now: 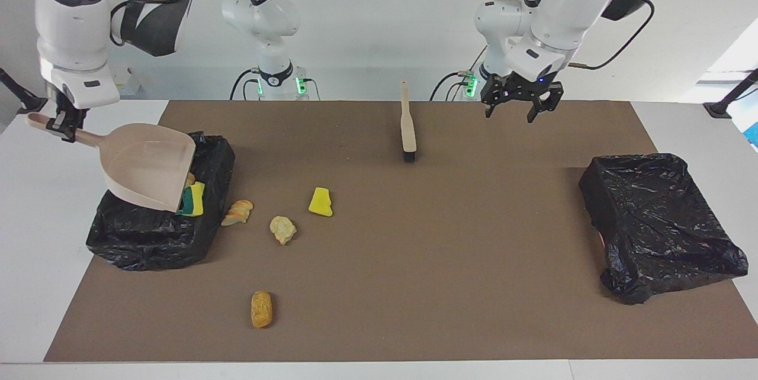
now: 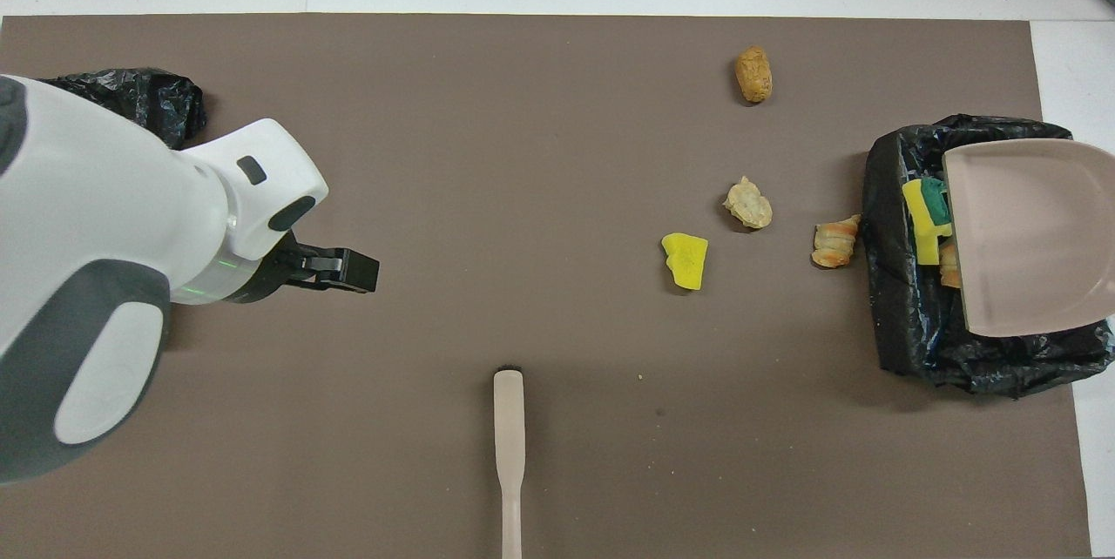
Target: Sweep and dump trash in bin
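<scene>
Our right gripper (image 1: 61, 126) is clamped on the handle of the dustpan (image 1: 148, 164), which it holds tilted over the bin (image 1: 127, 238) at the right arm's end of the table, mouth down into the black bag. Our left gripper (image 1: 514, 103) hangs with its fingers apart above the mat (image 1: 444, 238), holding nothing, and this arm is moving. We judge that the dumping step is in hand: some trash, a yellow-green piece (image 1: 194, 199) and a tan one just beside it, lies at the pan's lip inside the bin. Four pieces are still on the mat: a striped pastry (image 1: 238, 212) touching or almost touching the bin, a pale lump (image 1: 283, 229), a yellow wedge (image 1: 320, 202) and, farther from us, a brown roll (image 1: 261, 309). The brush (image 1: 407, 128) lies nearer to us, untouched. Next we think the pan must come back down to the mat and the left gripper must take the brush for another sweep. The pan hides part of the bin, so we cannot count what is already inside. In the overhead view the brush handle is cut off, and our left arm covers most of the second bag (image 1: 657, 226).
</scene>
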You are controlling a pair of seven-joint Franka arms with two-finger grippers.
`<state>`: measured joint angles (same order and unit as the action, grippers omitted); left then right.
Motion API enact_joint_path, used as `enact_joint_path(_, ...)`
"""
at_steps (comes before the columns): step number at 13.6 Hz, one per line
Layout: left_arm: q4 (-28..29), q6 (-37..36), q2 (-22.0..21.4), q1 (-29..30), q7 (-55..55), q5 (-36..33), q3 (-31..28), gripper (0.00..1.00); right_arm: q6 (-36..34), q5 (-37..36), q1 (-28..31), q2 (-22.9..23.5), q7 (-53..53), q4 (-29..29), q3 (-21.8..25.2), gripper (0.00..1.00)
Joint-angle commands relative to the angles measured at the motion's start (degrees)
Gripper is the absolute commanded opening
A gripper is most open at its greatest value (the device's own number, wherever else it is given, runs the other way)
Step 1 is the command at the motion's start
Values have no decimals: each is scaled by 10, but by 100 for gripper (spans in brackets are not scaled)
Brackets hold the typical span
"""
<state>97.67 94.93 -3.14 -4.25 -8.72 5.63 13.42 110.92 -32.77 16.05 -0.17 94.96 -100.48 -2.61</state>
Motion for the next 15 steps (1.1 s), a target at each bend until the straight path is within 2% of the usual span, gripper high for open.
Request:
enact_joint_path(1, -18, -9, 9, 8, 28, -10, 3, 100, -18, 21, 1, -4, 19, 14, -6, 0)
enact_joint_path(6, -29, -25, 7, 20, 42, -10, -5, 100, -52, 111, 0, -7, 16, 20, -1, 0)
enact_joint_path(7, -36, -31, 8, 15, 42, -11, -16, 100, -75, 131, -5, -11, -13, 18, -4, 0)
enact_joint_path(11, -84, -109, 4, -34, 109, -11, -124, 100, -120, 150, -56, -38, -229, -18, -9, 0)
enact_joint_path(13, -107, -125, 6, -35, 125, -13, -144, 100, -121, 182, -99, -47, -344, -34, -10, 0)
enact_joint_path(15, -122, -127, 7, -49, 136, -96, -146, 100, -118, 233, -126, -37, -494, -46, -11, 0)
